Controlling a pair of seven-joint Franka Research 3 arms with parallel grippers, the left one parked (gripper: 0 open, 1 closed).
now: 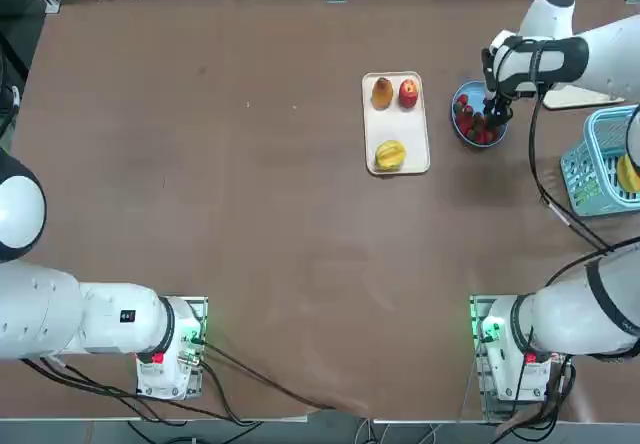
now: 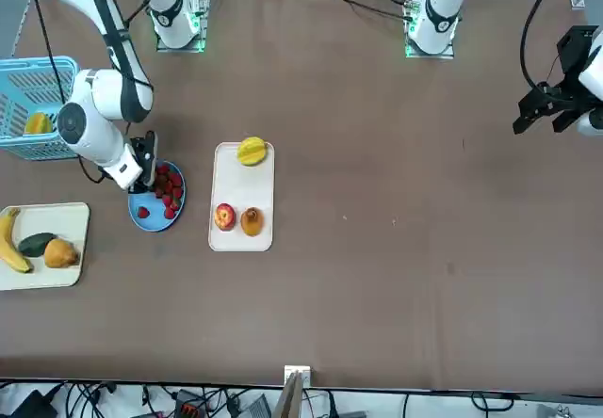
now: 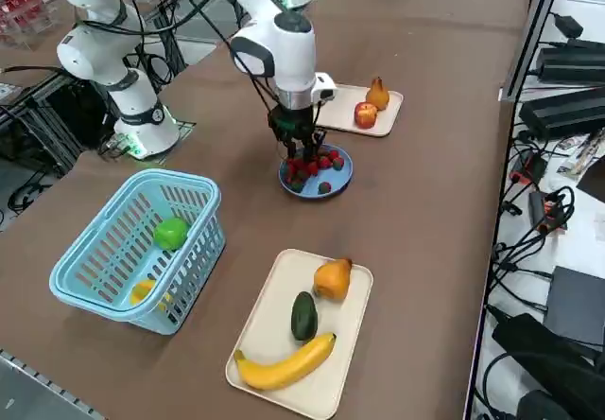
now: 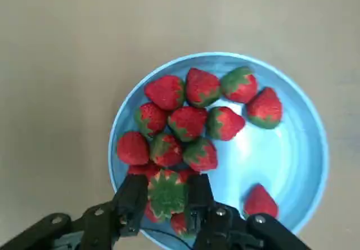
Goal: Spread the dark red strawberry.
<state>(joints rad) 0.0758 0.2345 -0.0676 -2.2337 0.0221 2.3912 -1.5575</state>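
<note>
Right gripper (image 4: 166, 196) clamped on a strawberry (image 4: 166, 192) over blue plate (image 4: 292, 160), right of top view.

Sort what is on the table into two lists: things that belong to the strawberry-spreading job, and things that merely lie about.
Job:
- right gripper, shut on a strawberry
- other strawberries
- blue plate

Lying about:
- middle tray with three fruits
- tray with banana, pear, dark green fruit
- blue basket with green and yellow fruit
</note>
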